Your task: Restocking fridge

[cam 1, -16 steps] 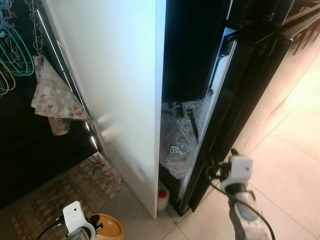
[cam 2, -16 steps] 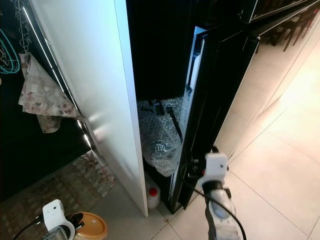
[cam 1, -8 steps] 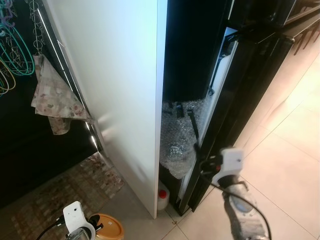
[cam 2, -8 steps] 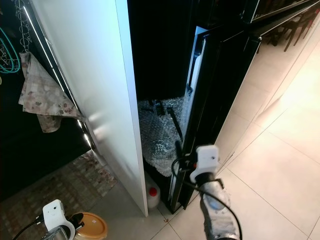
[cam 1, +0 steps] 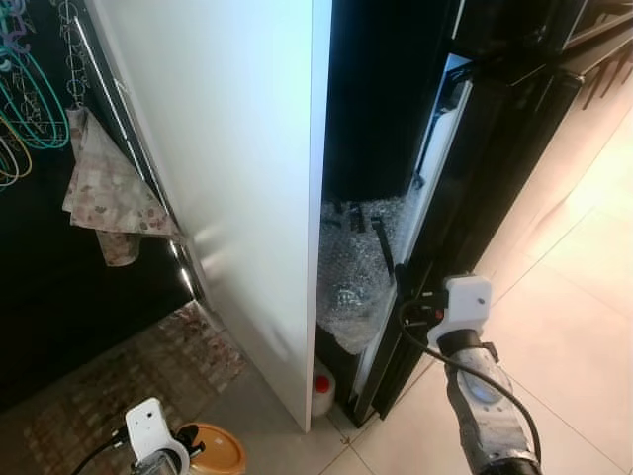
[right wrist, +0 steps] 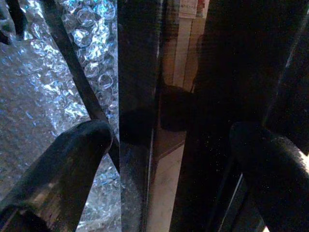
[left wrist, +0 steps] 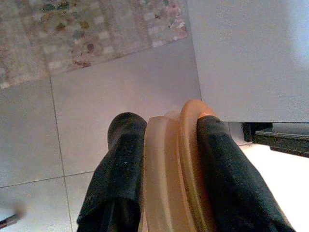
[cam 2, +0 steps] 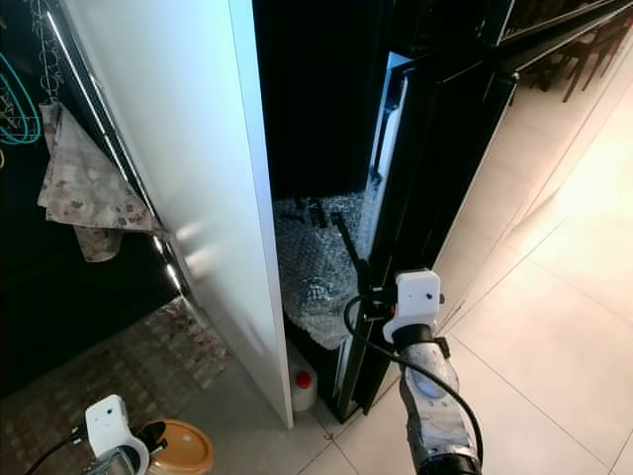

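Observation:
The black fridge door [cam 1: 445, 218] stands slightly ajar beside a tall white panel [cam 1: 237, 168]. My right gripper [cam 1: 400, 289] is open at the door's free edge. In the right wrist view its fingers [right wrist: 72, 150] stand on either side of that door edge [right wrist: 137, 96], one finger against crumpled bubble wrap [right wrist: 38, 87]. My left gripper [left wrist: 166, 140] hangs low over the floor, shut on a round orange lidded container [left wrist: 169, 164], also seen as the container [cam 1: 213, 450] at the bottom left.
Bubble wrap [cam 1: 351, 277] fills the gap between panel and door. A small bottle with a red cap [cam 1: 322, 388] stands on the floor below it. A patterned cloth [cam 1: 104, 198] and hangers [cam 1: 30, 99] hang at left, above a rug [cam 1: 109, 386]. Tiled floor [cam 1: 574, 327] lies to the right.
My right gripper has risen and moved in to the door's edge. The left gripper and its container have hardly moved.

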You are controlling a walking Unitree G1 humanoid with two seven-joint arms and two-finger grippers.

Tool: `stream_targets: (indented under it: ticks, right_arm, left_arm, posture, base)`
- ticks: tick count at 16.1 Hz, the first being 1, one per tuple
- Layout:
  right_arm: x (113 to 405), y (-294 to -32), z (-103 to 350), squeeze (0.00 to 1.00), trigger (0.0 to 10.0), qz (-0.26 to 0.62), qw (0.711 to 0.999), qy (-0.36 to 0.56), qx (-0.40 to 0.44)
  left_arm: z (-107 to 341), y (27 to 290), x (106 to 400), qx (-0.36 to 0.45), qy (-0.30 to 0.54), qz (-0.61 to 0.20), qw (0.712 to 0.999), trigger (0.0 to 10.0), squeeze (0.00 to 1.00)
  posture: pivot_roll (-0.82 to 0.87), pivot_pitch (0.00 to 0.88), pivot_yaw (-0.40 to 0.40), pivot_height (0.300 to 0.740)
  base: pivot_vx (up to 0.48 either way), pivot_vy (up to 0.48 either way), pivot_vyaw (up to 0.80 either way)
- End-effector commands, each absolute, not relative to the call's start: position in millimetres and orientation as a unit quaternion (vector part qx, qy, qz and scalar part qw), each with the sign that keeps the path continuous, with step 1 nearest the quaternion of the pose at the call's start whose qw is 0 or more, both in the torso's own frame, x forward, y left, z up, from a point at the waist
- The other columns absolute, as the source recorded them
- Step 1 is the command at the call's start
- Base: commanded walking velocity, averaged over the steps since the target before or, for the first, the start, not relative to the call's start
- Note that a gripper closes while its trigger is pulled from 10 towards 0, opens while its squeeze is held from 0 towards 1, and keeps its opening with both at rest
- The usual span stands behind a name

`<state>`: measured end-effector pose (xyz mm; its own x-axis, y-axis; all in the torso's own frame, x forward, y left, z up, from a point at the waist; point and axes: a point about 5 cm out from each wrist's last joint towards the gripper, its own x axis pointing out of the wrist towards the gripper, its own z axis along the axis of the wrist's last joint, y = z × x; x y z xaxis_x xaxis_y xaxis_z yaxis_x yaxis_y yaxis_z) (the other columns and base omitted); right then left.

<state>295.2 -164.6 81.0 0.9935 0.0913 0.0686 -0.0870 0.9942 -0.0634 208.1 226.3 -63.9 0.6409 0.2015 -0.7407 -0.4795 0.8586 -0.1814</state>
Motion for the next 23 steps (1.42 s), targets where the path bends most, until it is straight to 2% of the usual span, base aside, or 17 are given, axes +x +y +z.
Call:
stream_targets:
  ticks: [1, 12, 23]
  right_arm:
    - [297.7, -163.2, 81.9, 0.00, 10.0, 0.045, 0.998, -0.036, -0.037]
    - [292.8, -182.9, 82.7, 0.00, 10.0, -0.031, 0.995, -0.037, -0.087]
    - [268.0, -192.5, 79.1, 0.00, 10.0, -0.069, 0.992, -0.030, -0.097]
  left_arm:
    - [-65.3, 224.5, 206.4, -0.176, 0.381, 0.185, 0.888, 10.0, 0.00]
    - [-66.4, 222.1, 205.4, -0.179, 0.383, 0.183, 0.887, 10.0, 0.00]
    - [-66.7, 220.6, 205.4, -0.178, 0.383, 0.181, 0.888, 10.0, 0.00]
  posture:
    - [0.01, 0.000, -0.002, 0.740]
    - [0.01, 0.000, -0.006, 0.740]
    - [0.00, 0.000, -0.011, 0.740]
  base:
    - [0.000, 0.000, 0.00]
    - [0.000, 0.000, 0.00]
    - [0.000, 0.000, 0.00]
